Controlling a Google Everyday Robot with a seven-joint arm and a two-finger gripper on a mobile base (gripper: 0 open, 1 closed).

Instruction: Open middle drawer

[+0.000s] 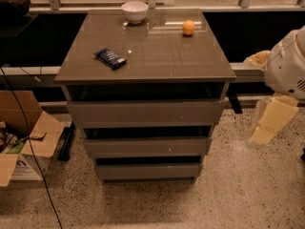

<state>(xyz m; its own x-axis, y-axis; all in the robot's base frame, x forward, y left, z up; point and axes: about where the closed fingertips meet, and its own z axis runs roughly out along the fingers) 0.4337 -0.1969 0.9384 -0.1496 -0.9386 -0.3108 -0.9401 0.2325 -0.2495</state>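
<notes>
The grey-taupe cabinet (pixel 143 56) stands in the middle of the camera view with three drawer fronts stacked below its top. The middle drawer (pixel 147 147) is the mid-sized front, plain and handleless, with a tiny pale dot right of centre. A dark gap runs above it. The tallest, widest front (pixel 145 112) is above it and the shortest, narrowest front (pixel 148 171) is below. My gripper (pixel 267 125), pale yellow under a white arm joint (pixel 288 63), hangs to the right of the cabinet, at about the level of the top and middle drawers, apart from them.
On the cabinet top lie a dark snack packet (pixel 110 58), a white bowl (pixel 135 11) and an orange (pixel 188 27). An open cardboard box (pixel 24 132) and a black cable (pixel 33 156) are on the speckled floor at left. A dark ledge (pixel 267 27) runs behind.
</notes>
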